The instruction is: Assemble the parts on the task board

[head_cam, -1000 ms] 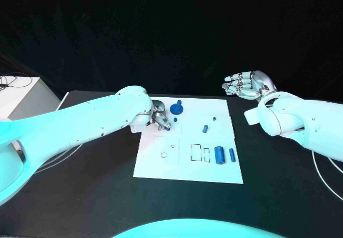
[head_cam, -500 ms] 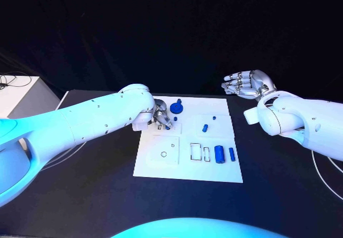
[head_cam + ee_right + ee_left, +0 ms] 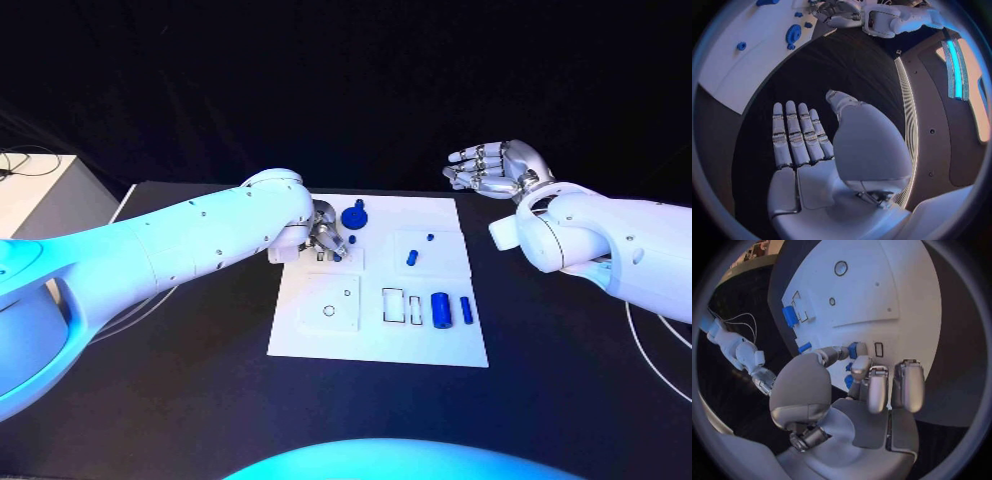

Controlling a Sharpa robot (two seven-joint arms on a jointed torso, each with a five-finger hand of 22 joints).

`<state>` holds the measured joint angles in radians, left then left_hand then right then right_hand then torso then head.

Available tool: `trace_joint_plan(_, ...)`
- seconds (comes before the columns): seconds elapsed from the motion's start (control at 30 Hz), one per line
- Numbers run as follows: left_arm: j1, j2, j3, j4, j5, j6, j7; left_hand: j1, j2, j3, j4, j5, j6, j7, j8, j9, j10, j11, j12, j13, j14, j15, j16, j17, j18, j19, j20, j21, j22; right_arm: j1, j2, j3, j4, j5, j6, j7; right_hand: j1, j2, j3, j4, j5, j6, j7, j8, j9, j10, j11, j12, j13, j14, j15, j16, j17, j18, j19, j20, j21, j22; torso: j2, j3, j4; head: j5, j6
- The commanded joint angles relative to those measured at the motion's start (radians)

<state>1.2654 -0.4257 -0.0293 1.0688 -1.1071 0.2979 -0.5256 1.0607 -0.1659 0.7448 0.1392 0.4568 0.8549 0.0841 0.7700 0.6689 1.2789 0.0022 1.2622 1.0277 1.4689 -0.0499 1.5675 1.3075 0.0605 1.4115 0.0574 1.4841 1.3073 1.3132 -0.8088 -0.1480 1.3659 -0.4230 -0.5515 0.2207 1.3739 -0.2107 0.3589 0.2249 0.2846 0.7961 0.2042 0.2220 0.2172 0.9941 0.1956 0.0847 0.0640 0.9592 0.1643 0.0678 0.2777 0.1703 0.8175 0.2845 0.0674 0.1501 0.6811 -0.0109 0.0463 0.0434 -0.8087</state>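
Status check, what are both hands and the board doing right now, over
Left hand pinches a small blue part over the task board. Right hand open, off the board. Nothing in the way.

- We find the left hand (image 3: 323, 232) and its arm lying over the task board's (image 3: 361, 345) far left corner, blocking approach from that side.
- We see the right hand (image 3: 490, 168) raised beyond the board's far right corner, fingers apart, well clear of it.
- Parts lie scattered along the board's far and right sides: a round part (image 3: 353, 214), a small peg (image 3: 413, 257), two cylinders (image 3: 444, 311).
- The near strip of the board lies bare.
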Motion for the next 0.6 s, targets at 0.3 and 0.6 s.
trace_joint_plan(0.3, -0.007, -0.002, -0.004, 0.007, -0.007, 0.011, 0.005, -0.005, -0.003, 0.134, -0.201, -0.013, -0.01, -0.005, -0.016, 0.0, -0.002, 0.001, -0.01, -0.017, 0.102, -0.004, 0.003, 0.263, -0.009, 0.007, 0.0, 0.004, 0.034, 0.0, -0.003, 0.0, 0.007, -0.002, 0.016, 0.007, -0.007, 0.007, -0.006, -0.003, 0.006, 0.003, 0.053, -0.007, -0.002, -0.001, 0.008, -0.009, -0.001, -0.007, 0.009, -0.005, -0.007, 0.01, -0.009, 0.001, -0.006, -0.007, -0.001, -0.0009, 0.0015, -0.005, 0.001)
trace_joint_plan(0.6, -0.007, -0.031, -0.003, 0.042, -0.009, -0.017, 0.01, -0.026, -0.022, 0.022, -0.155, -0.018, -0.01, -0.019, -0.024, 0.002, -0.004, -0.009, -0.015, -0.024, 0.102, -0.011, 0.003, 0.263, -0.009, 0.006, -0.005, -0.002, 0.031, 0.0, -0.006, 0.0, 0.008, -0.002, 0.018, 0.004, -0.006, 0.008, -0.009, -0.006, 0.005, 0.003, 0.053, -0.011, -0.004, -0.001, 0.009, -0.013, -0.001, -0.014, 0.011, -0.006, -0.014, 0.009, -0.015, 0.002, -0.006, -0.014, -0.001, -0.0021, 0.0021, -0.005, 0.002)
